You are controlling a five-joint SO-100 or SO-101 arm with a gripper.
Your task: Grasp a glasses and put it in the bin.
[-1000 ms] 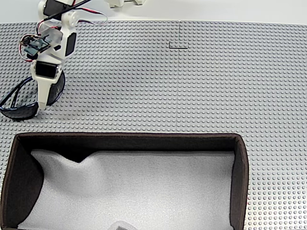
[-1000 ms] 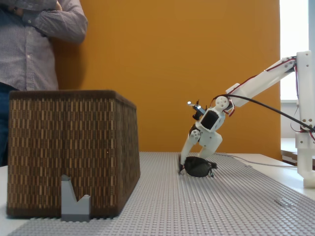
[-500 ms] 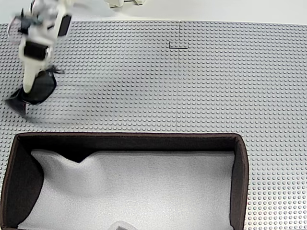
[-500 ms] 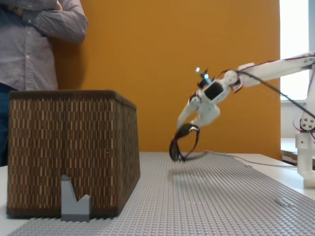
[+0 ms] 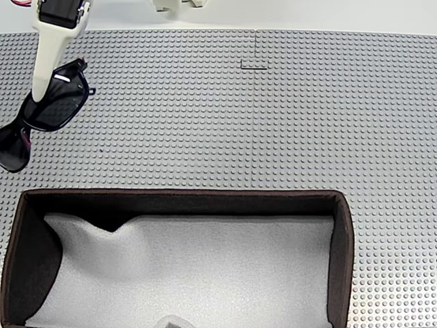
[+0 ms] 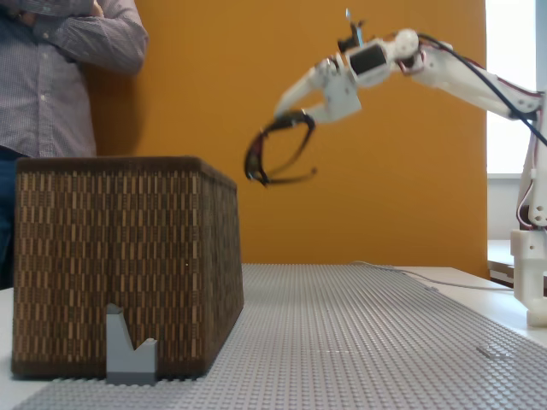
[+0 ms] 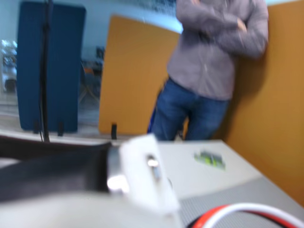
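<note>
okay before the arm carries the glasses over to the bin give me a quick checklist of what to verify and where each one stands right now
1. Claw grips the glasses: ok, they hang from it in the air.
2. Glasses higher than the bin's top edge: ok in the side fixed view.
3. Glasses over the bin opening: not ok; from above, the glasses are outside its far wall, near the left corner.
4. Bin interior free: ok, white lining bare.
5. Grip firmness: cannot tell; the glasses dangle tilted.
6. Person clear of the path: ok, standing behind the bin with arms folded.
</note>
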